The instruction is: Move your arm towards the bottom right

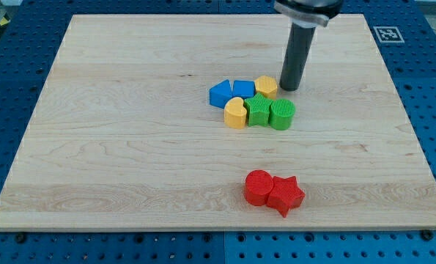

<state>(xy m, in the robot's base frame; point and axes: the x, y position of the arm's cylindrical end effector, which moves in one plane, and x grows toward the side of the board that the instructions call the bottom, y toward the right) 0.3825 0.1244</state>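
A pale wooden board (pixel 130 147) with fine horizontal grain is seen resting on a blue perforated table (pixel 434 110). Near the board's middle, a tight cluster of ribbed plastic blocks is found. At its left edge lies a blue block (pixel 220 93) with a peaked, roughly pentagonal outline, touched on its right by a second blue block (pixel 243 89) of squarer shape. Below these sits a yellow heart-shaped block (pixel 235 113), followed rightward by a green block (pixel 259 111) with a lobed outline and a green cylinder (pixel 282 114). Above them a yellow hexagonal block (pixel 266 85) is set.

My tip (pixel 289 89), the lower end of a smooth dark cylindrical rod, is placed just beside the yellow hexagon, on its right, and above the green cylinder. No fingers are carried; the rod simply ends bluntly.

Toward the view's bottom, well apart from the cluster, a red rounded block (pixel 259 186) is touched on its right by a red star (pixel 286 195).
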